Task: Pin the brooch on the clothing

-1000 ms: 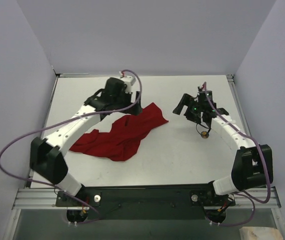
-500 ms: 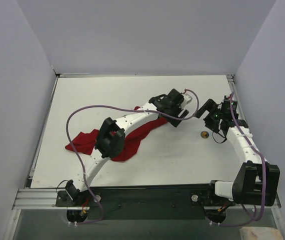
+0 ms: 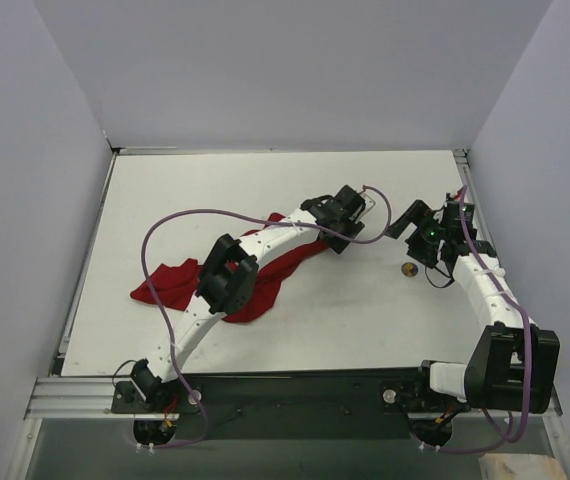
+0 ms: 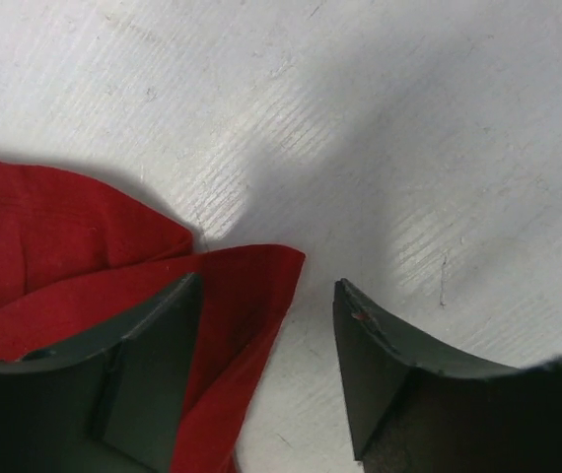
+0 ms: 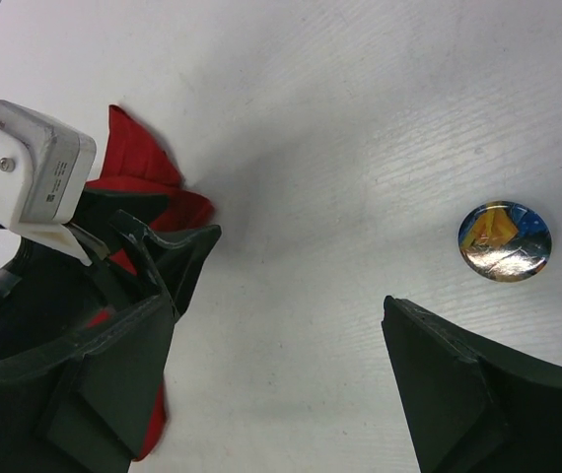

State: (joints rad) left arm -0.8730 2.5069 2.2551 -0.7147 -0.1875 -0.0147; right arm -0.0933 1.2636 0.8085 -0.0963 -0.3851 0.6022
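Left gripper [image 4: 266, 296]: jaws stand moderately apart at the bottom of the left wrist view, straddling the pointed corner of the clothing [image 4: 64, 256]. The left finger [image 4: 153, 365] lies over the red cloth and hides part of it. The right finger [image 4: 380, 365] stands on the bare table [image 4: 409, 148], clear of the hem. The cloth is not pinched.

Right gripper [image 5: 276, 315]: jaws wide apart, with nothing but table surface between them. In the right wrist view the brooch [image 5: 505, 241] lies flat at the right of the frame, above the right finger and outside the gap, touching neither finger. Its face shows gold, blue and orange patches. At the left of the same frame the left gripper's head, carrying a white box [image 5: 30, 177], stands in front of the red corner and screens most of it.

In the top view the left arm [image 3: 265, 245] reaches diagonally from the lower left to the centre and lies across the crumpled clothing, covering its middle. Red shows at either side of the arm. The brooch sits at centre right, just beside the right arm, with open table between it and the cloth's corner. A purple cable [image 3: 195, 213] loops above the left arm. Pale walls [image 3: 265, 70] close in the table on three sides.
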